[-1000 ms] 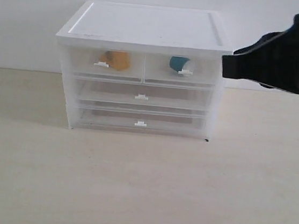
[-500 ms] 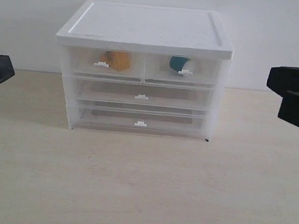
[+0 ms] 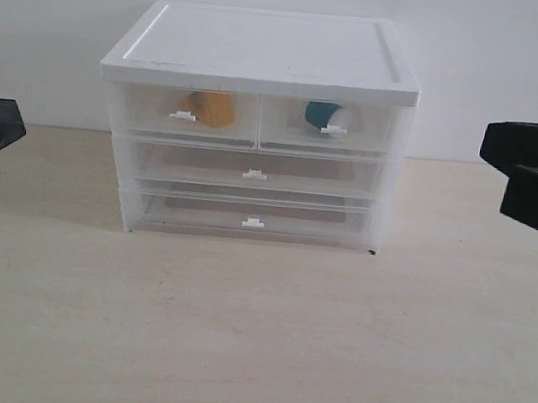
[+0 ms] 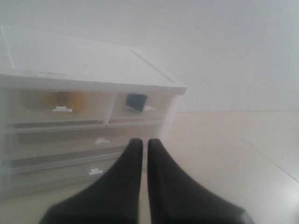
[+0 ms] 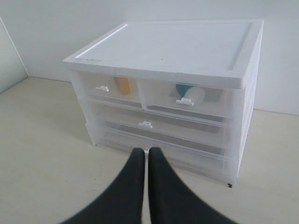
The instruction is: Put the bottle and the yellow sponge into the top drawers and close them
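Yellow sponge (image 3: 212, 107): inside upper-left drawer, centre-left of frame
bottle (image 3: 325, 117): inside upper-right drawer, teal band showing
top drawers (image 3: 369, 133): both pushed in, flush with cabinet (image 3: 267, 51) front
left fingers (image 4: 133, 154): pressed together, empty, exterior left edge
right fingers (image 5: 135, 161): pressed together, empty, exterior right edge

Drawer cabinet with no text, brand, number or sign clear enough to read.

A faint, short line of marks (image 3: 168, 62) sits on the white top of the cabinet (image 3: 267, 46), along its front edge near the front left corner as the exterior view shows it. It may be print or embossing, but it is too small and blurred to read in the exterior view and in both wrist views. The bottle (image 3: 329, 117), seen through the translucent front of the right top drawer (image 3: 369, 133), carries a teal-blue label band (image 3: 318, 114); no letters can be made out on it.
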You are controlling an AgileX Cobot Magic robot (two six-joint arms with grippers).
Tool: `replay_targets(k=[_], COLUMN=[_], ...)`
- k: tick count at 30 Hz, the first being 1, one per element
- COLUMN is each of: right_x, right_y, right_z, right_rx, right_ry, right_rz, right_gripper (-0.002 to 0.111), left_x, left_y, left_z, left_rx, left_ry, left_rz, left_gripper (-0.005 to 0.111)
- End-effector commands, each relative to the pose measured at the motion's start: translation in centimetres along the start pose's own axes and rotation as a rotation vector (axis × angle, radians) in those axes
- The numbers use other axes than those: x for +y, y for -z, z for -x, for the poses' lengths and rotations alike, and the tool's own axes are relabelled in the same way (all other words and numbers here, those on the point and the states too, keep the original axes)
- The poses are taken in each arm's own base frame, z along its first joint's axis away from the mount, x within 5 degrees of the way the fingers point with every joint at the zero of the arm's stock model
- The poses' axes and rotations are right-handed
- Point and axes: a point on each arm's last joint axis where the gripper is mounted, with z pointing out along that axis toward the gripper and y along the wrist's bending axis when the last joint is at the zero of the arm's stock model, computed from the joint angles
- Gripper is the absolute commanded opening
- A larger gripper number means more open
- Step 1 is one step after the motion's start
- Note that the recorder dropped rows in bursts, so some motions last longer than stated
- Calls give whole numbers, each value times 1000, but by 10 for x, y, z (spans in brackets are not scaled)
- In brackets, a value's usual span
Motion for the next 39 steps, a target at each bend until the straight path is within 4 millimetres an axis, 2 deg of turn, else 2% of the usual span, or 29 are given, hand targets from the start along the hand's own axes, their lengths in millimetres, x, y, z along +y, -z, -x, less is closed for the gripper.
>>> replay_targets(k=[1,7,11,16,20,23,24,25,26,27,30,39], right_x=[-1,-1,-1,-1,-1,-1,-1,-1,-1,-1,-1,-1], right_y=[1,1,1,1,1,1,1,1,1,1,1,1], right_z=[-1,-1,-1,0,0,0,0,0,0,0,0,0], right_rx=[-4,-4,-4,-6,-6,-6,-6,-6,-6,-6,-10,-10], right_ry=[4,4,4,4,4,4,4,4,4,4,4,4], right_rz=[-3,-3,-3,-3,-3,-3,-3,-3,-3,-3,-1,-1], right_gripper=[0,0,0,0,0,0,0,0,0,0,0,0], left_x=[0,1,17,34,37,41,44,43,44,48,50,54], left_y=[0,5,25,63,81,91,94,97,98,98,98,98], left_z=[-2,2,2,-20,-37,-54,-65,-67,-68,-72,-75,-80], left_rx=[15,-15,-87,-217,-285,-336,-358,-396,-391,-372,-360,-304], left_ry=[10,10,27,-27,-118,-124,-103,-86,-60,53,123,115], left_rz=[0,9,128,284,343,385,402,404,416,437,451,504], left_gripper=[4,4,4,4,4,4,4,4,4,4,4,4])
